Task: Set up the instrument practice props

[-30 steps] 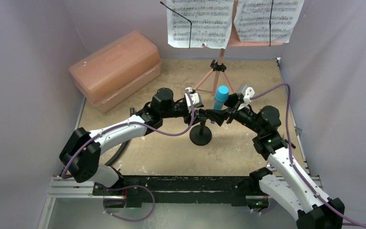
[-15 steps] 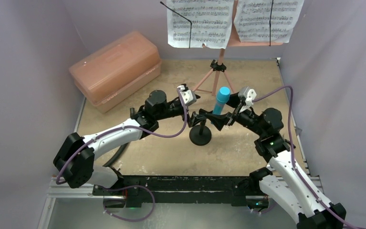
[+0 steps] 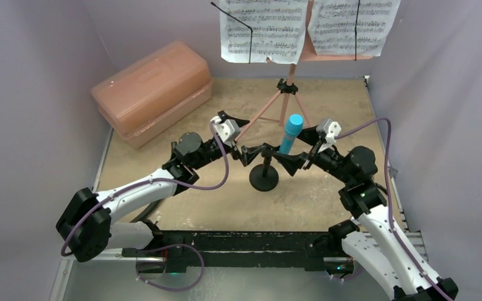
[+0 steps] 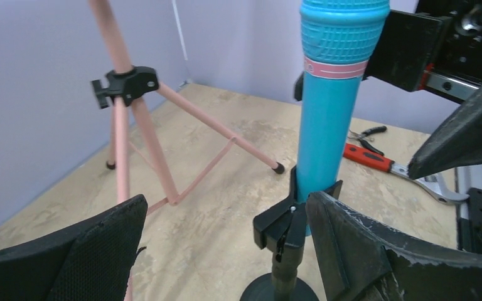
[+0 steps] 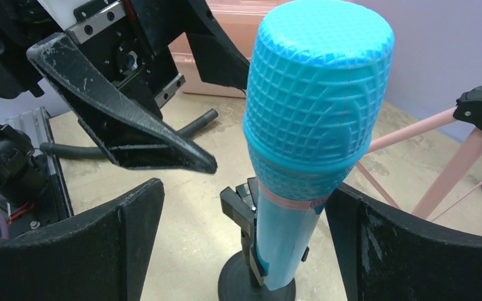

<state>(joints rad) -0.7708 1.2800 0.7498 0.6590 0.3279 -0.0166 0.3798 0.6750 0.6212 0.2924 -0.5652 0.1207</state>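
The cyan toy microphone (image 3: 292, 132) stands upright in the clip of the small black mic stand (image 3: 264, 179) mid-table. It also shows in the left wrist view (image 4: 328, 106) and the right wrist view (image 5: 310, 119). My left gripper (image 3: 250, 138) is open and empty, just left of the stand. My right gripper (image 3: 297, 150) is open and empty, just right of it, its jaws either side of the microphone without touching. The pink music stand (image 3: 287, 94) stands behind on tripod legs (image 4: 132, 132). It holds two white sheet-music pages (image 3: 263, 28) (image 3: 351, 25).
A large translucent pink case (image 3: 154, 91) sits at the back left. A red-handled tool (image 4: 371, 158) lies on the table to the right. A black hose (image 5: 185, 128) lies near the left arm. Grey walls close in three sides.
Both grippers are still close to the microphone, the left one a little further left, the right one about where it was. The microphone stays upright in its stand.
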